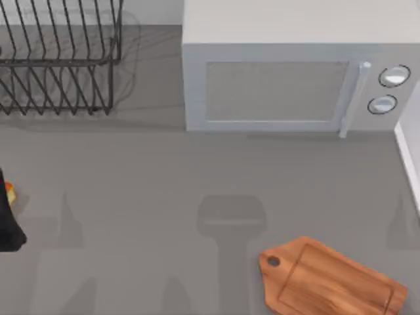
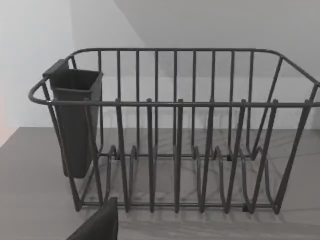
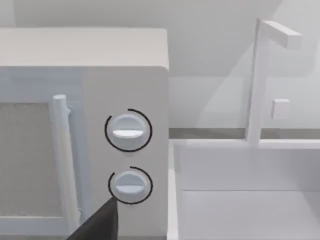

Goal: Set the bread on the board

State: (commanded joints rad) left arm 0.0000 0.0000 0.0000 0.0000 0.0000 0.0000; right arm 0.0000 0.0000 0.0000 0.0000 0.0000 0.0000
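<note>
Your left gripper, finger state can't tell, sits beside small orange-crusted bread chunk; reddish-brown wooden board lies far right, bench's opp. side

Rendered kitchen counter, simulated. Evidence: white microwave w/ two dials at the back, wire dish rack w/ utensil cup, white sink & faucet. Wooden cutting board on grey top.

The board lay at the table's lower right, handle pointing left; the bread showed orange at the left edge beside a dark arm part
</note>
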